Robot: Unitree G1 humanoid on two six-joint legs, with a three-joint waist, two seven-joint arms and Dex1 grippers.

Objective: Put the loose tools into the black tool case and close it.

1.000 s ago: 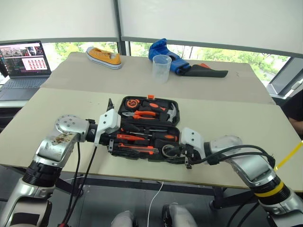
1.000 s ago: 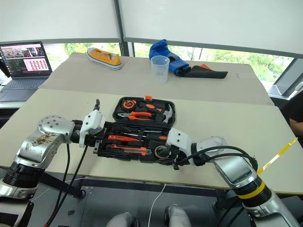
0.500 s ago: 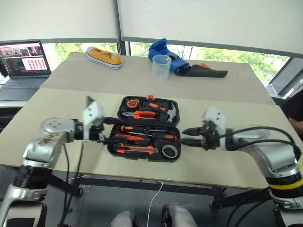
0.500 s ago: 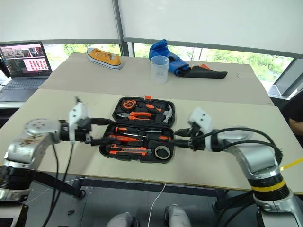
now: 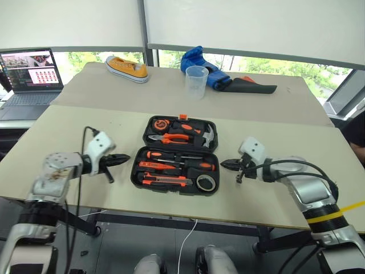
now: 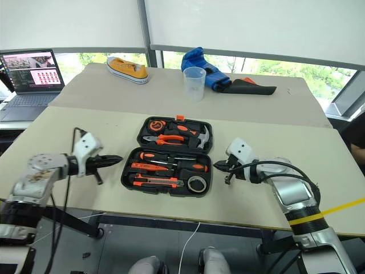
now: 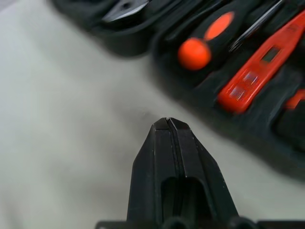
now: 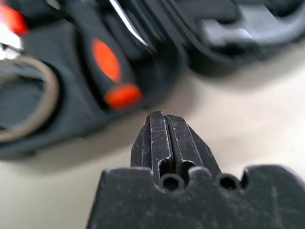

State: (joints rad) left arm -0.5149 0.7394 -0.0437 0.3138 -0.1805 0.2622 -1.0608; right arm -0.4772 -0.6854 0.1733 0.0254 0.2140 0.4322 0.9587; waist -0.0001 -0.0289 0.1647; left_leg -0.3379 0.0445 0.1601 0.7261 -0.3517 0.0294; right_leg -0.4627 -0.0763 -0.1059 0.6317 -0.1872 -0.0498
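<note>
The black tool case (image 5: pixel 135 171) lies open in the middle of the near table. Its near half holds two orange-and-black screwdrivers (image 5: pixel 161 155) (image 5: pixel 201 166), a slim orange tester (image 5: pixel 154 166), the utility knife (image 5: pixel 165 181) and the tape roll (image 5: pixel 206 182). My left gripper (image 5: pixel 122 159) is shut and empty, just off the case's left edge and pointing at it. In the left wrist view its closed tips (image 7: pixel 167 122) hover over bare table short of a screwdriver handle (image 7: pixel 195 51). My right gripper (image 5: pixel 225 164) is shut and empty beside the case's right edge, near a screwdriver handle (image 8: pixel 112 71).
Pliers (image 5: pixel 174 137) and a hammer (image 5: pixel 208 135) sit in the case's far half. On the far table are a yellow shoe (image 5: pixel 126 68), a plastic cup (image 5: pixel 196 81), a blue cloth (image 5: pixel 202 64) and a black pouch (image 5: pixel 254 87). A laptop (image 5: pixel 28 74) stands far left.
Both grippers have drawn back from over the case's near half, the left one to the left and the right one to the right, and both have shut. The case stays open.
</note>
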